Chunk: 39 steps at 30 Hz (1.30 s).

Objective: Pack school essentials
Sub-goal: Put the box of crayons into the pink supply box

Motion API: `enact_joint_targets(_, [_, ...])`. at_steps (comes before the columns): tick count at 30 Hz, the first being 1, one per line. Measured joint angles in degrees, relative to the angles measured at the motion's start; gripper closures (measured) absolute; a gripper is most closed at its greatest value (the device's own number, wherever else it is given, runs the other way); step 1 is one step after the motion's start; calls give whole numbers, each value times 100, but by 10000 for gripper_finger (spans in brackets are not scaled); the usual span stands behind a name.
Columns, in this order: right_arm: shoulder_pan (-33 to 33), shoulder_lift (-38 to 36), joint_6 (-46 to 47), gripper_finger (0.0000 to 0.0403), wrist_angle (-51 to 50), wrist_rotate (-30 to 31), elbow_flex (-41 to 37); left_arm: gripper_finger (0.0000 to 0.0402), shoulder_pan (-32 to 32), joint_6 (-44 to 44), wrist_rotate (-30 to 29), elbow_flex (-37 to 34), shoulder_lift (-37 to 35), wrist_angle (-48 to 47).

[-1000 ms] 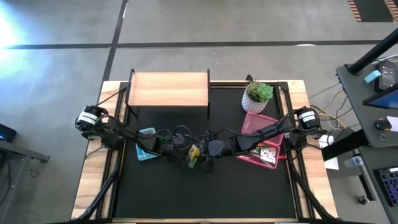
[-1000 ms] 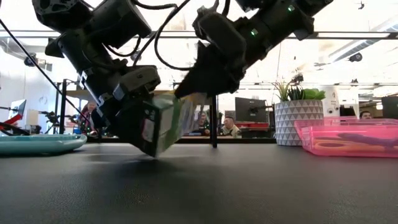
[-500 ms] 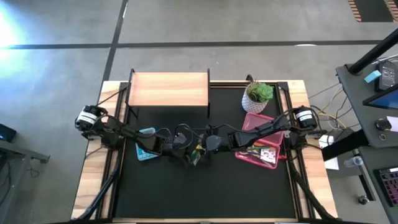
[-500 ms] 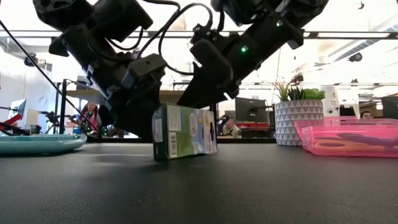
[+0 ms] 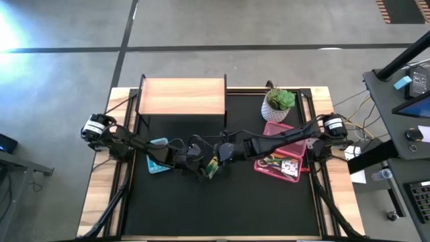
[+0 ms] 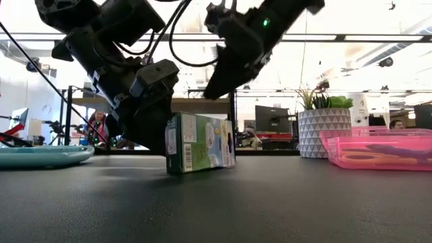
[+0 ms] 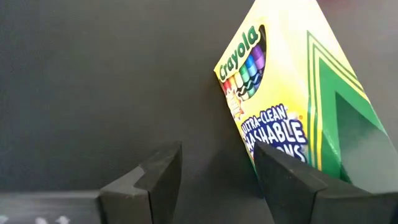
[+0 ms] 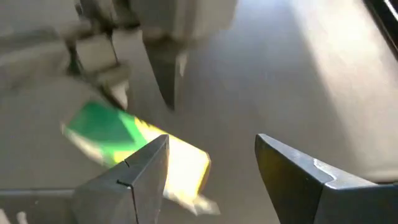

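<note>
A yellow-and-green crayon box [image 6: 200, 143] stands on its long edge on the black table, seen from above as crayon box [image 5: 213, 167]. My left gripper [image 7: 214, 171] is open, low beside the box, which fills the left wrist view as crayon box [image 7: 292, 106] by one finger. In the low view the left gripper [image 6: 152, 111] sits just behind the box. My right gripper [image 6: 226, 64] is open and raised above the box, clear of it. The right wrist view looks down on the blurred box [image 8: 137, 149]. My left gripper is open with one finger [image 7: 286, 177] close against the lower edge of the crayon box [image 7: 273, 152]. I cannot tell whether it touches. The box stands on the table by itself.
A pink tray [image 5: 290, 129] with stationery [image 5: 279, 163] lies to the right. A potted plant [image 5: 279, 101] stands at the far right. A wooden shelf [image 5: 181, 96] is at the far edge. A teal plate [image 5: 157, 165] lies under the left arm. The near half of the table [image 5: 222, 208] is bare.
The crayon box was tilted and off the table between both grippers; it now stands on its long edge. The right gripper has risen and drawn away from the box toward the far edge. The left gripper has stayed low beside the box.
</note>
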Motion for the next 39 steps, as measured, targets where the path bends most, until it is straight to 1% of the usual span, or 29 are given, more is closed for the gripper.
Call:
enact_joint_targets(3, [2,-25,-70,174,-1341,-113,599,219,0,4,0,-1,0,-15])
enact_joint_targets(5, [2,-34,-77,174,-1924,-190,896,219,0,4,5,-3,0,-17])
enact_joint_targets(7, [2,-38,-71,174,-2133,-152,1071,219,0,4,7,-5,0,-18])
enact_joint_targets(11, [4,-38,-44,174,-2170,308,1254,219,0,4,7,-5,0,-16])
enact_joint_targets(13, [-15,-38,27,174,-2163,302,1273,219,0,1,7,-5,0,-16])
enact_joint_targets(15, [-95,-37,274,169,-2258,22,1272,219,0,-2,5,-5,0,-14])
enact_joint_targets(18, [-249,-36,511,154,-2361,-692,1241,219,0,-2,5,-5,0,-14])
enact_joint_targets(20, [-318,-36,518,140,-2350,-920,1231,219,0,-4,7,-5,0,-12])
enact_joint_targets(22, [-339,-36,399,125,-2354,-950,1227,219,0,-7,6,-5,0,-12])
enact_joint_targets(25, [-352,-36,-172,105,-2347,-1363,1226,219,0,-5,7,-5,0,-11])
enact_joint_targets(28, [-349,-36,-1388,93,-2286,-1812,1146,219,0,16,7,-5,0,-9])
enact_joint_targets(30, [-348,-34,-2111,91,-2176,-1855,1060,219,0,110,46,-5,0,-9])
enact_joint_targets(32, [-348,-34,-2605,91,-1992,-1862,965,219,0,121,99,-7,0,-9])
enact_joint_targets(36, [-410,-32,-3212,98,-1461,-1864,769,219,0,114,107,-7,0,-9])
enact_joint_targets(39, [-493,-31,-3364,100,-960,-2004,575,219,0,114,107,-7,0,-7])
